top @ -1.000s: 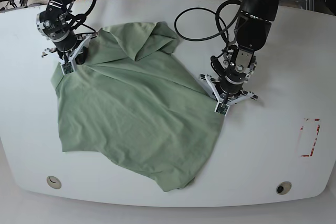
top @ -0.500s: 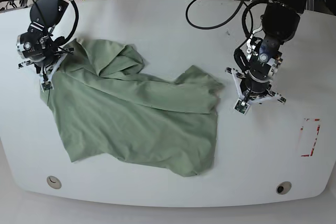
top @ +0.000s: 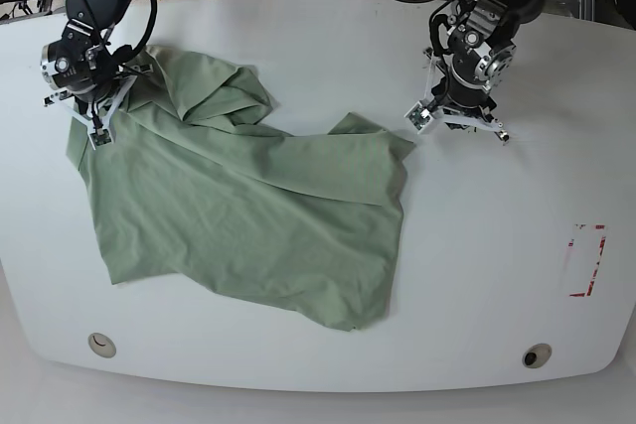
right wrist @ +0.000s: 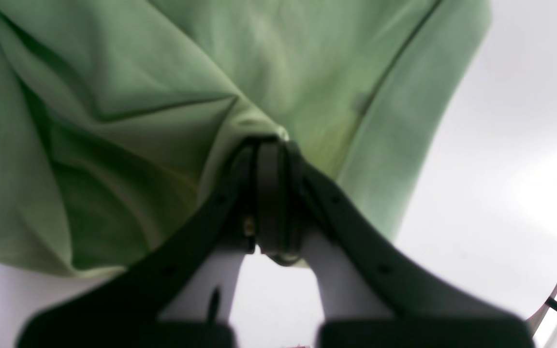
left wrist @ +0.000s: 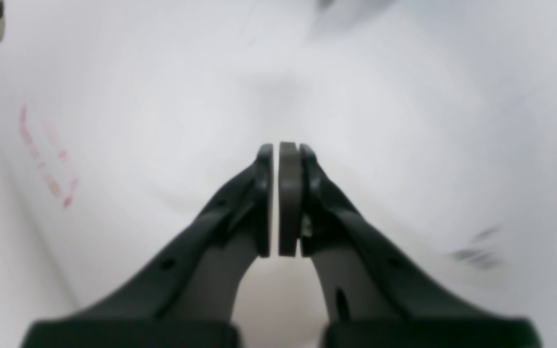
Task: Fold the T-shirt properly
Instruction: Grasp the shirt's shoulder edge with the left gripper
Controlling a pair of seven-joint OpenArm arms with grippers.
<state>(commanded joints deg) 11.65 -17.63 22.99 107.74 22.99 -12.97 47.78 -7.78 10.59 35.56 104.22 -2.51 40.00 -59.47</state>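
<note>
While the right end effector (right wrist: 276, 198) grips the T-shirt (top: 248, 206), the left end effector (left wrist: 283, 198) hovers closed beside it.

Both arms (top: 487, 32) (top: 104, 32) are showing black bodies with silvery metal parts and small pale screws (tiny dots, really). Dark cables (top: 151, 22) are curving in loops beside them, and the finger pieces are looking black, narrow and tapered.

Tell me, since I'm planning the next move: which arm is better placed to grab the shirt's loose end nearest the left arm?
Probably left: its gripper hovers near that end of the T-shirt, while the right gripper grips the far side.
</note>
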